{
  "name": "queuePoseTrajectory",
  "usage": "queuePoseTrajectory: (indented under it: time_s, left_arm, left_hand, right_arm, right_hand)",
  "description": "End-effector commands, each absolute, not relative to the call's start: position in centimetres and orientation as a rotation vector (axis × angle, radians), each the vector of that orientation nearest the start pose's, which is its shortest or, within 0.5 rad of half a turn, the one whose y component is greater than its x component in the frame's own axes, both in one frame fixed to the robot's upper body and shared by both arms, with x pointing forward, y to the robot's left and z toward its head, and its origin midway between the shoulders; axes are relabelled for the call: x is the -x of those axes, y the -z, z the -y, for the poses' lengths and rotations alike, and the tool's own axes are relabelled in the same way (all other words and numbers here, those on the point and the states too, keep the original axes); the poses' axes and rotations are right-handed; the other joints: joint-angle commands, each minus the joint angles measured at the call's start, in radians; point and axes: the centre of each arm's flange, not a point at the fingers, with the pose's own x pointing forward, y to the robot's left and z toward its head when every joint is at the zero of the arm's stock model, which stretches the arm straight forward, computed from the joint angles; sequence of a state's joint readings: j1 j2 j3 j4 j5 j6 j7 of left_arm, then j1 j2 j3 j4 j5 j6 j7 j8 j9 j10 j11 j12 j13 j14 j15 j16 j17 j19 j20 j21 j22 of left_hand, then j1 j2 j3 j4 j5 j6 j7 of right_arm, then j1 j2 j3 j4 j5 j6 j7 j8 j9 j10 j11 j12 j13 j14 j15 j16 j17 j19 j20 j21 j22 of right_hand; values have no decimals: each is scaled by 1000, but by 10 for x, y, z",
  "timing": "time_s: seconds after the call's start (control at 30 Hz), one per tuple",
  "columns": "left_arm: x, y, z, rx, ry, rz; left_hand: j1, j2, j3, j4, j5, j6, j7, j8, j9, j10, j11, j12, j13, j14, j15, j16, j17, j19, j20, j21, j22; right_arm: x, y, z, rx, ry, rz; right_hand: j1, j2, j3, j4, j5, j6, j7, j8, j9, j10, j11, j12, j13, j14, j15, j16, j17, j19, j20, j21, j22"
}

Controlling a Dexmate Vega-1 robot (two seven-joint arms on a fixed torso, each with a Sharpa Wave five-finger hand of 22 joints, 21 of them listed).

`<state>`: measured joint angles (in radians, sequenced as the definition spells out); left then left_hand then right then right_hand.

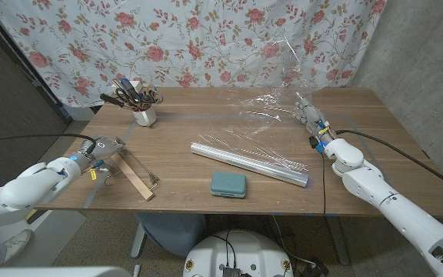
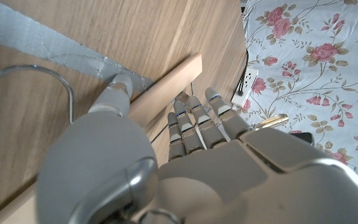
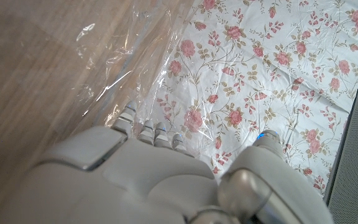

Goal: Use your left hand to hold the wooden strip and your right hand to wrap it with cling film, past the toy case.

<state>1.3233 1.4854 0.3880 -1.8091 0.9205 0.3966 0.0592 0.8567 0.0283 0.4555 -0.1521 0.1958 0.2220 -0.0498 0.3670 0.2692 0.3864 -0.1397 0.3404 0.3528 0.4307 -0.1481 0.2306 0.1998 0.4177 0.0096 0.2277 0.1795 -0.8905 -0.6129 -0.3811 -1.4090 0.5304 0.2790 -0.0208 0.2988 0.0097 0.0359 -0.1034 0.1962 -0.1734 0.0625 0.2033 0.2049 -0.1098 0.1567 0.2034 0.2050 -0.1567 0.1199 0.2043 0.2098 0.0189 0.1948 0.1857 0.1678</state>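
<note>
A pale wooden strip (image 1: 134, 178) lies slanted near the table's front left, and my left hand (image 1: 101, 149) grips its far end. In the left wrist view the thumb presses on top of the strip (image 2: 166, 87) and the fingers (image 2: 197, 121) curl around its other side. The cling film roll (image 1: 248, 161) lies across the middle of the table. A loose sheet of film (image 1: 271, 108) rises from it to my right hand (image 1: 314, 125), which is open at the far right. The film (image 3: 123, 68) also shows crinkled beyond that hand's fingers (image 3: 151, 134). A teal toy case (image 1: 228, 184) sits in front of the roll.
A white cup of tools (image 1: 144, 112) stands at the back left. A metal wire hook (image 2: 23, 81) lies beside the strip, near a band of grey tape (image 2: 42, 43) stuck on the table. A flowered curtain (image 1: 206, 38) hangs behind the table.
</note>
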Motion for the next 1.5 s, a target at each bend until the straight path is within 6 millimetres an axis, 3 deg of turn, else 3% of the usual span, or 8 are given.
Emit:
queuePoseTrajectory:
  time_s: [0.03,0.23,0.4,0.53,0.8,1.1,1.17,1.5]
  left_arm:
    - [-530,75,-465,-2342,-203,137]
    - [-530,78,-464,-2329,-200,140]
    - [-530,81,-464,-2319,-193,143]
    - [-529,85,-464,-2301,-178,142]
    - [-529,95,-462,-2290,-150,142]
    - [-527,96,-457,-2263,-122,190]
    - [-525,95,-456,-2253,-123,205]
    - [-519,90,-448,-2207,-127,312]
  left_hand:
    - [2,12,3,-1,-4,36,-2,17,0,45,-16,17,5,64,-17,17,-2,28,1,10,5]
    - [12,21,15,-8,-6,102,-21,44,-3,124,-30,45,11,168,-52,32,-8,72,-9,21,6]
    - [42,35,21,-18,-12,228,-40,104,1,256,-55,90,19,294,-68,64,1,94,-27,25,8]
    - [78,58,22,-22,-14,275,-44,137,11,317,-52,116,30,362,-79,94,20,108,-30,31,12]
    - [94,53,6,-22,-19,289,-47,155,22,346,-60,133,44,402,-76,110,31,161,-42,55,16]
    - [45,21,-24,2,-19,169,-63,125,31,224,-57,96,64,393,-66,74,26,213,-19,85,25]
    - [32,15,-30,4,-18,116,-69,103,28,170,-53,77,70,345,-61,42,24,201,-5,84,27]
    - [5,10,-43,10,-15,32,-83,68,18,62,-48,36,77,293,-54,11,34,178,10,79,28]
  right_arm:
    - [-630,23,299,152,-182,615]
    - [-630,24,299,154,-185,616]
    - [-630,25,299,153,-187,616]
    - [-631,26,298,150,-187,611]
    - [-633,25,295,154,-193,611]
    - [-634,24,293,157,-196,610]
    - [-633,24,293,158,-195,609]
    - [-630,26,294,153,-192,610]
  right_hand:
    - [5,9,0,-6,2,-21,1,1,0,-4,0,4,-1,-7,2,3,0,-2,1,3,3]
    - [5,9,0,-6,2,-21,1,1,0,-4,0,4,-1,-6,1,3,0,-2,1,3,3]
    - [5,10,0,-6,2,-21,1,1,0,-4,-1,4,-1,-6,2,3,0,-2,1,3,3]
    - [5,10,0,-6,2,-21,0,1,0,-4,-1,5,-1,-6,2,3,0,-2,1,3,3]
    - [5,10,0,-6,2,-20,0,1,0,-4,0,4,-1,-6,2,3,0,-2,1,3,3]
    - [5,11,0,-7,2,-20,0,2,0,-4,-1,5,-1,-7,2,3,0,-2,1,3,3]
    - [5,11,0,-7,2,-20,1,2,0,-4,-2,5,-1,-6,2,4,0,-2,1,3,3]
    - [5,12,0,-7,2,-17,-1,3,0,-4,-2,5,-1,-6,2,3,0,-2,1,3,3]
